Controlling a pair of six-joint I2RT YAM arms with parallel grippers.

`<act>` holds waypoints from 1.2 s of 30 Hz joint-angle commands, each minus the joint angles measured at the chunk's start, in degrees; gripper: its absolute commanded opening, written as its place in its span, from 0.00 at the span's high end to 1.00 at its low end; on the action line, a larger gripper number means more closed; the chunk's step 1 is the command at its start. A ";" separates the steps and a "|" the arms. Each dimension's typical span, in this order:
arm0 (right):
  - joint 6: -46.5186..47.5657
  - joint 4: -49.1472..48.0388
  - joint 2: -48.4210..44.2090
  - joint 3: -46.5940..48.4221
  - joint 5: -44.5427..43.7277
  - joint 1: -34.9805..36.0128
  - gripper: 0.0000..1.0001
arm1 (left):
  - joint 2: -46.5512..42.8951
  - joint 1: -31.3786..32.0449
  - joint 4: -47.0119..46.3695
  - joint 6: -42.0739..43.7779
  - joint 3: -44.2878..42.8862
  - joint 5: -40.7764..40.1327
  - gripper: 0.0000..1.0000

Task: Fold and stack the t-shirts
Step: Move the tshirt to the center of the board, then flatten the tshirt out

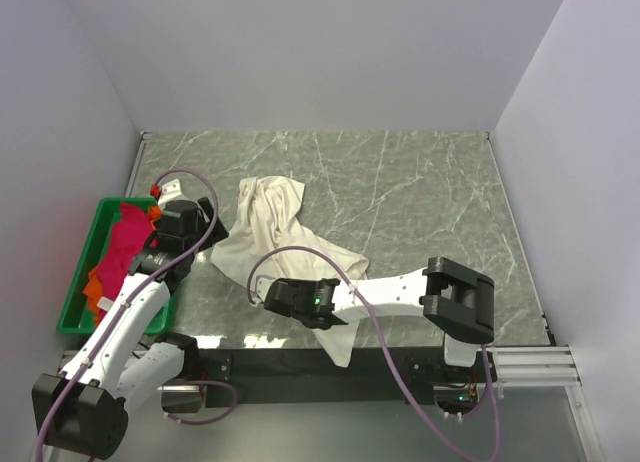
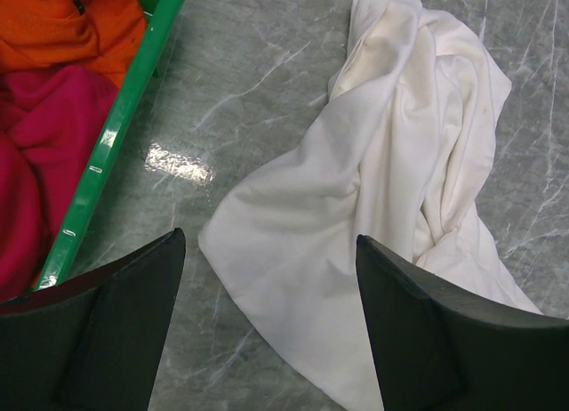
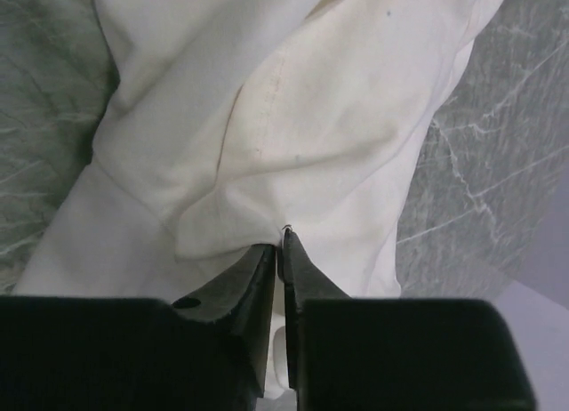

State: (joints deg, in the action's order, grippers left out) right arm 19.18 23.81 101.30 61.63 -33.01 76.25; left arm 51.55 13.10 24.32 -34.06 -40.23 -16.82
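While the right gripper (image 3: 279,242) is pinching a fold of the crumpled cream t-shirt (image 1: 265,222), the left gripper (image 2: 268,242) is hovering wide open, empty, probably needing a corner next.

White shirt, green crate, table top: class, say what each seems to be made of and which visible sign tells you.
The white shirt: soft matte cloth, probably cotton; it creases and drapes. The green crate: glossy moulded plastic, likely; bright highlights on its rim. The table top: grey veined stone or stone-look laminate, faintly reflective.
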 commanded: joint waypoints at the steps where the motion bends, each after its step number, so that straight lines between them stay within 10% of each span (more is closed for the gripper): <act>1: -0.11 -1.14 -2.85 2.18 -0.21 -0.22 0.88 | -0.40 -0.53 -1.29 0.75 -0.73 0.56 0.18; 18: 0.42 -8.59 -18.41 5.78 -2.14 -28.77 1.00 | 0.39 -0.97 -1.46 1.28 -0.73 2.14 0.18; 36: -7.05 -13.96 2.32 37.68 -8.64 -57.52 1.00 | 3.20 -1.06 -2.25 2.16 -0.47 7.06 0.18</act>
State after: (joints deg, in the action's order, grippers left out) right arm 14.90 12.08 102.74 93.17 -39.03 20.14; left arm 53.95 12.38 24.21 -33.36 -40.23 -12.08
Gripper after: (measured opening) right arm 0.008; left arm 0.816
